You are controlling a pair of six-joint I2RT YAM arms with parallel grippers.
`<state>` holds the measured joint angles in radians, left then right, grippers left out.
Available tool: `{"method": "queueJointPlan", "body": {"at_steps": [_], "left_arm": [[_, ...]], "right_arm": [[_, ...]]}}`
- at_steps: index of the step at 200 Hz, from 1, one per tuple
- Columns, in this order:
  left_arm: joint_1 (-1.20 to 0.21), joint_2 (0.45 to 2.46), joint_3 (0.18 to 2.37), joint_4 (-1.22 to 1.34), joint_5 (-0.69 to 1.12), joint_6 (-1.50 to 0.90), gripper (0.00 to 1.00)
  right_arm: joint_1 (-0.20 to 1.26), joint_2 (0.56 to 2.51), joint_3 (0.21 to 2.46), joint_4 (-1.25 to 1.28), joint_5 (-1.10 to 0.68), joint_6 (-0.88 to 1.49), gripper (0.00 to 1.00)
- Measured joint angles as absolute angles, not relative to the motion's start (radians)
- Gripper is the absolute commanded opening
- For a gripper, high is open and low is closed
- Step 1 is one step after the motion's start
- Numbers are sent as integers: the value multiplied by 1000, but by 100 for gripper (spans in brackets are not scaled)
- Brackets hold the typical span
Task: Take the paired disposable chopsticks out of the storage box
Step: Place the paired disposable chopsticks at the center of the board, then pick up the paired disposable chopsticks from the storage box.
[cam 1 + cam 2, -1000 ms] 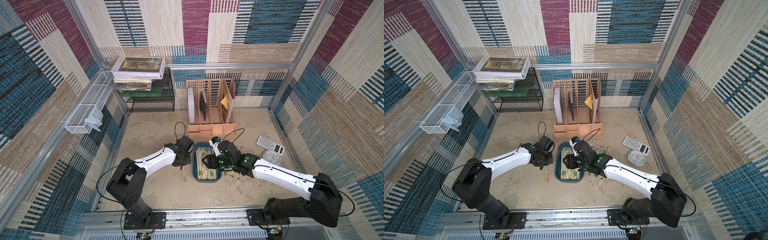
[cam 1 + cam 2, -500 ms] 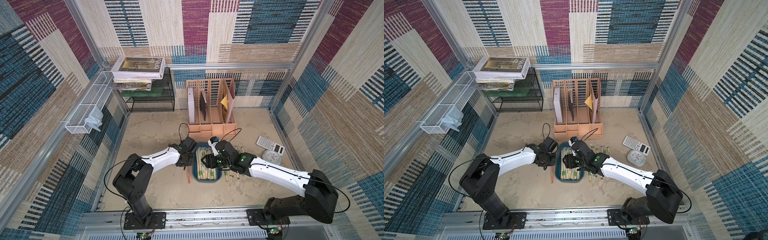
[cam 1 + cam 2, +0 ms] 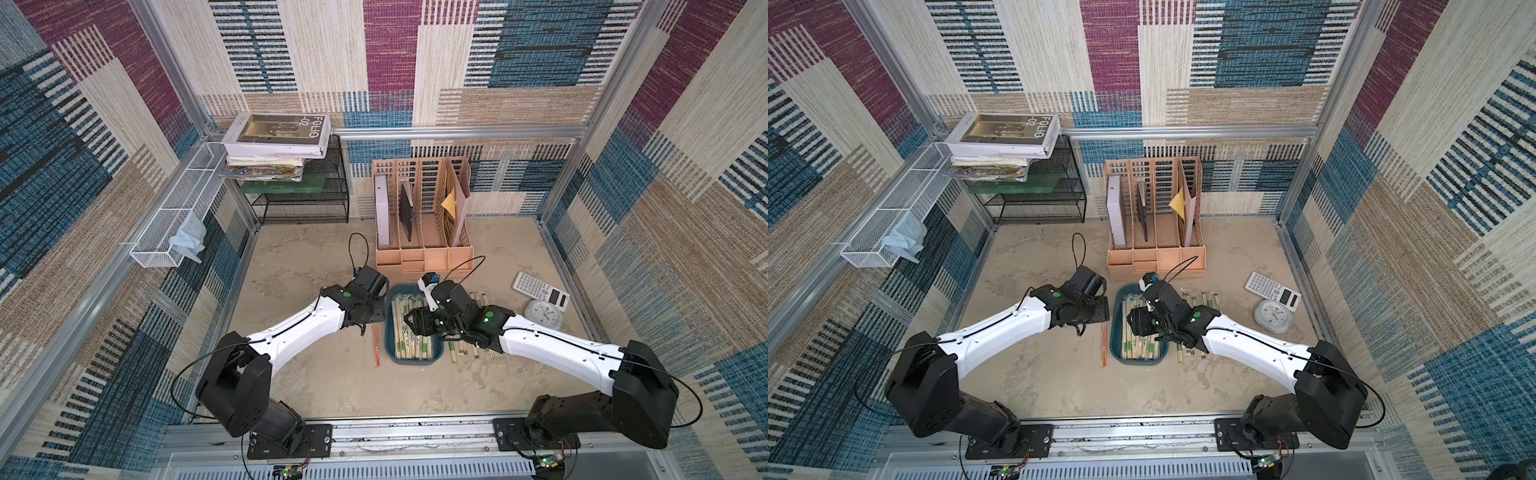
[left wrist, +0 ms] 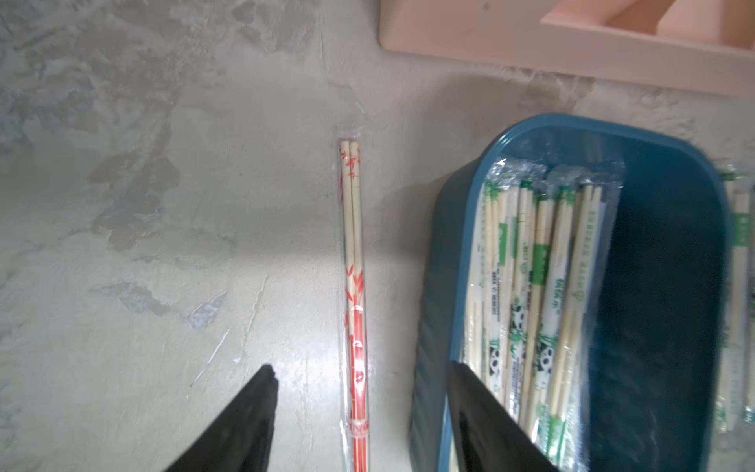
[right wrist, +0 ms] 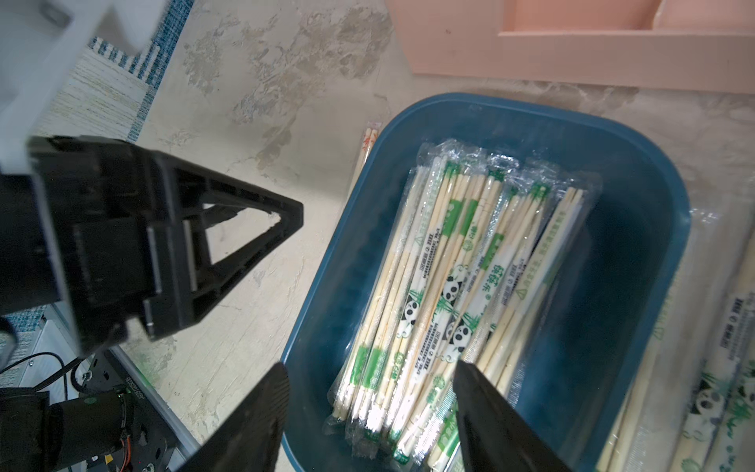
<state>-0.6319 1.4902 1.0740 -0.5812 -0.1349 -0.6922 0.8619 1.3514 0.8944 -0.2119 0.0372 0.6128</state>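
Left wrist view, left gripper (image 4: 360,370): it is hanging low over the table (image 4: 163,245), at the near left of the box, its fingers (image 4: 245,429) standing well apart and gripping nothing.
Red-printed pair (image 4: 354,286): it is lying flat on the table between those spread fingers, just beside the box's left wall. A sideways swing from this height is risking dragging it or nudging the box.
Right gripper (image 5: 370,365): it is hovering over the near end of the box, with its jaws wide and empty.
Arms: both grippers are working close together at the box, so a reach across is risking a knock between them.
Storage box (image 5: 510,108): it is sitting mid-table between the two arms.
Paired disposable chopsticks (image 5: 449,265): a bundle is lying lengthwise inside the box with wrappers overlapping, and part of the floor is showing bare beside it. Closing on slick film is risking several coming up at once, or one slipping free. A pinch at the near end is likely leaving the far tip drooping and catching the rim.
Loose pairs (image 3: 461,349): these are lying just right of the box, partly under the right arm. A drop onto them is risking scattering them.
File organizer (image 3: 424,232): it is standing just beyond the box's far end, where a long pair swung outward could be striking it.
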Motion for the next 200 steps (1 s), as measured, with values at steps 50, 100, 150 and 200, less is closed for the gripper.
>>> {"method": "queueJointPlan", "body": {"at_steps": [50, 100, 150, 200], "left_arm": [[-711, 1482, 1154, -591, -132, -699, 70], [-825, 1627, 1267, -592, -144, -741, 69], [-884, 1803, 1367, -592, -157, -778, 58], [-916, 1928, 1426, -593, -155, -786, 38]], "right_arm": [[770, 1272, 815, -215, 41, 613, 67], [614, 1127, 697, -220, 4, 612, 68], [537, 1037, 632, -248, -39, 601, 68], [523, 1014, 588, -249, -73, 603, 68]]}}
